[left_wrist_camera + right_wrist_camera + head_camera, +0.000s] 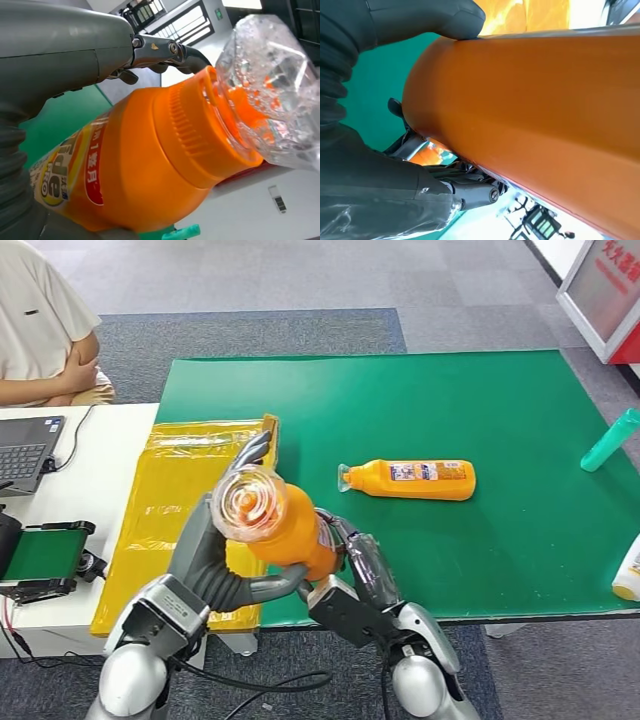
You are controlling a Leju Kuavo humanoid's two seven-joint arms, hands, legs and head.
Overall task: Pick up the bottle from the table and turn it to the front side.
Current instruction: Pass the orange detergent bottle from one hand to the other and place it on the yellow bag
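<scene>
Bottle (283,525): orange, held above the near edge of the green table (528,540), clear cap tilted toward the camera
Left hand (215,540): open, fingers extended beside the bottle's cap end
Right hand (362,570): fingers grasping the bottle's base end
Second orange bottle (411,479): lying flat mid-table, beyond the held bottle
Yellow taped box: at the table's left edge
Person (45,330): seated beyond the table's far-left corner

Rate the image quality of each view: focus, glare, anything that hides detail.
Head view: even light, sharp; the held orange bottle shows clearly between the left hand and right hand. Left wrist view: label readable, but the clear cap glitters with highlights and the windows behind are overexposed. Right wrist view: the bottle's body is so close that it looks soft and featureless; background washed out.
</scene>
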